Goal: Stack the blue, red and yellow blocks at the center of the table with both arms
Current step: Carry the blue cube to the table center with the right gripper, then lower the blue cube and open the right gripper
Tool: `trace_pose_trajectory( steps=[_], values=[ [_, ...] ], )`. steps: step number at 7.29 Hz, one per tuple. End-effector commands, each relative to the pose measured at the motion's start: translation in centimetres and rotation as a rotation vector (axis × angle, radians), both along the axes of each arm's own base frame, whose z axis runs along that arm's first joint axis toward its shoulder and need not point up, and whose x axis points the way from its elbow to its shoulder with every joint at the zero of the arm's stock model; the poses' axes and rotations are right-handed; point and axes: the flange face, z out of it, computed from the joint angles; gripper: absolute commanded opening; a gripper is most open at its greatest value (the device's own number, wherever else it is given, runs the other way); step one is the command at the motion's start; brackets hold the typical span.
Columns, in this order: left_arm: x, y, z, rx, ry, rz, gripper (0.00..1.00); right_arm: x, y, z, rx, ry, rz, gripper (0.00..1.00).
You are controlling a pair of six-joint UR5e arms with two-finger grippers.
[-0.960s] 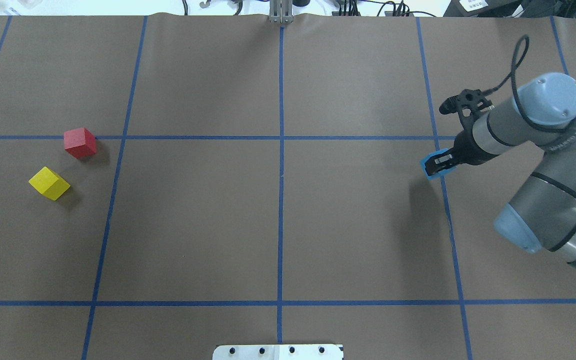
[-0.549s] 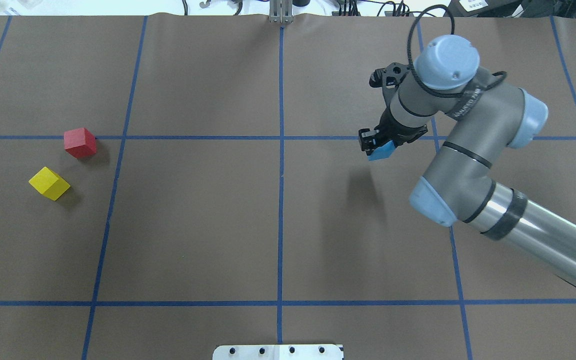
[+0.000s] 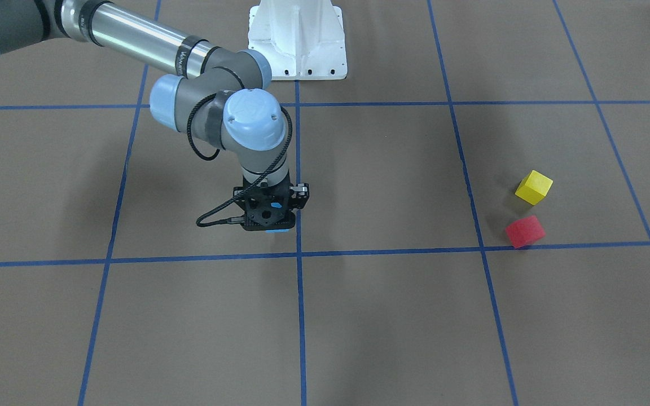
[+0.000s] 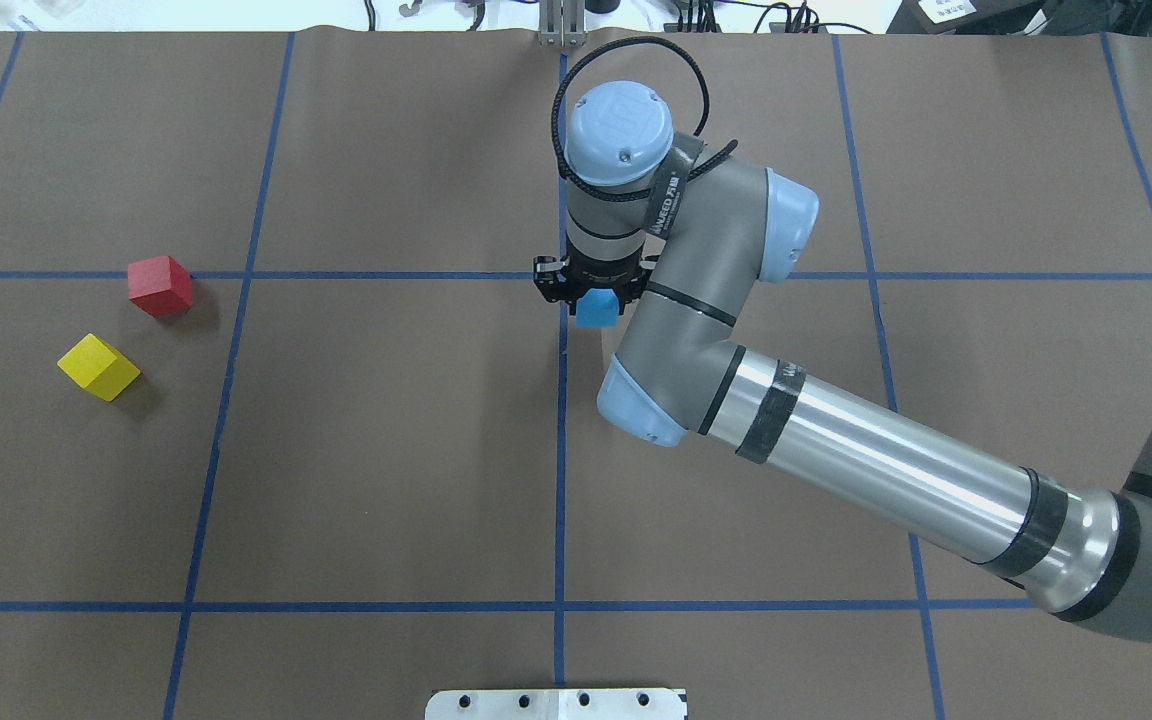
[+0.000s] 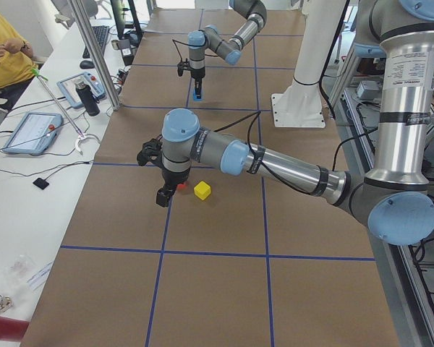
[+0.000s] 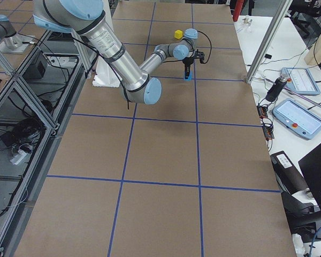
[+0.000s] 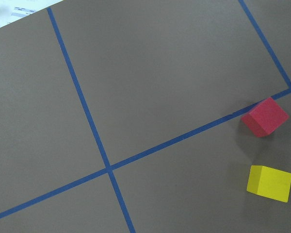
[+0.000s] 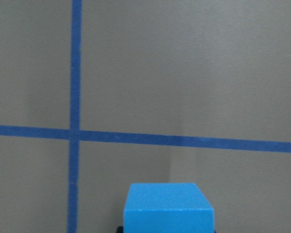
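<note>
Blue block (image 4: pixel 595 308) is clamped in the jaws of the right arm (image 4: pixel 886 460), over the tabletop (image 4: pixel 386 450) just beside the central tape crossing (image 4: pixel 562 275). Red block (image 4: pixel 160 285) and yellow block (image 4: pixel 98 366) lie near each other, not touching, well to the left of those jaws. The jaws of the left arm (image 5: pixel 224 155) hang near the red one, their state impossible to tell.

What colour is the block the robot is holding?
The block is sky blue, clearest in the right wrist view.

Block (image 4: pixel 595 308) at table (image 4: pixel 386 450) centre, two blocks (image 4: pixel 160 285) (image 4: pixel 98 367) together far left
</note>
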Motion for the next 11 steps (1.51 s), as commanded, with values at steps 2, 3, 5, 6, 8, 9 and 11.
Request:
trace_pose_trajectory(
  steps=[2,3,5,6,8,9,11],
  values=[
    [0.0,-0.1,0.1,-0.001,0.0,-0.001,1.0,-3.4,2.7,-0.2,0.008,0.027,0.014,0.55],
    [0.0,0.0,0.2,-0.001,0.0,0.0,1.0,-3.7,2.9,0.0,0.016,0.033,0.016,0.78],
    [0.0,0.0,0.1,-0.001,0.0,-0.001,1.0,-3.7,3.0,-0.3,0.022,0.028,0.014,0.98],
    [0.0,-0.1,0.0,0.001,0.0,-0.001,1.0,-3.7,3.0,-0.3,0.028,0.017,0.014,0.98],
    [0.0,-0.1,0.0,0.001,0.0,-0.001,1.0,-3.1,2.6,-1.4,0.049,-0.024,0.027,0.99],
    [0.0,-0.1,0.0,0.002,0.0,0.0,1.0,-1.2,0.8,-2.1,0.055,-0.033,0.055,0.99],
    [0.1,-0.3,-1.6,0.069,0.005,0.003,1.0,5.3,-5.4,-2.3,0.067,-0.042,0.114,1.0]
  ],
)
